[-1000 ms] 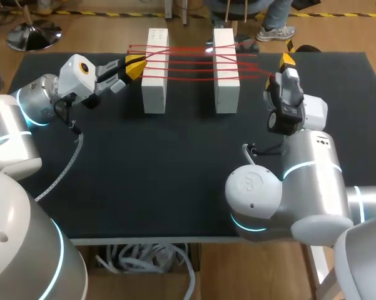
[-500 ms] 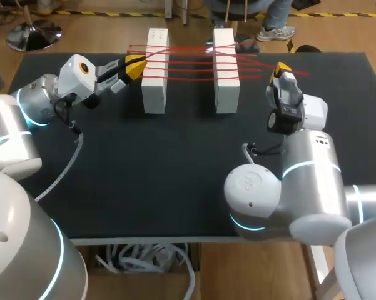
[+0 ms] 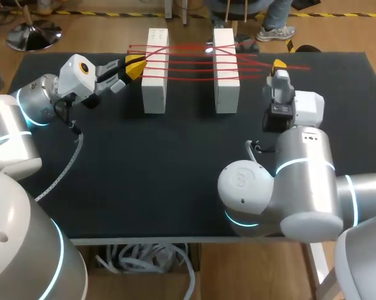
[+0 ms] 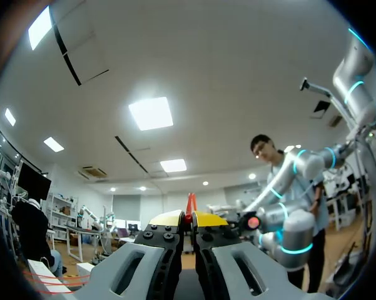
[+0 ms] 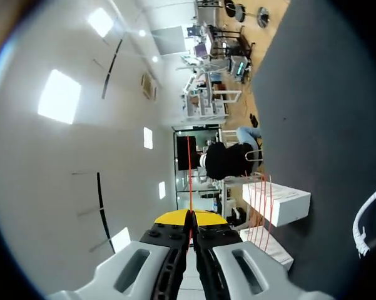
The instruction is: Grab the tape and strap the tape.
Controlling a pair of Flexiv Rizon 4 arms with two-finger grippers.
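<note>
Black table [image 3: 175,162], white spiral cable [image 3: 67,165] near its left edge.

We see a matte black rectangular table [image 3: 175,181]. Two white rectangular blocks rest directly on its far half. The left white block [image 3: 155,87] and the right white block [image 3: 226,87] are apart and parallel, with bare black surface between them. Their long sides run toward the far edge.

Right gripper [image 3: 279,64] shifted slightly left toward the right-hand white block [image 3: 226,69], and the wrist has turned. A red tape [image 3: 188,62] tail now pokes out past it rightward. Right arm [image 3: 281,187] elbow slid left.
</note>
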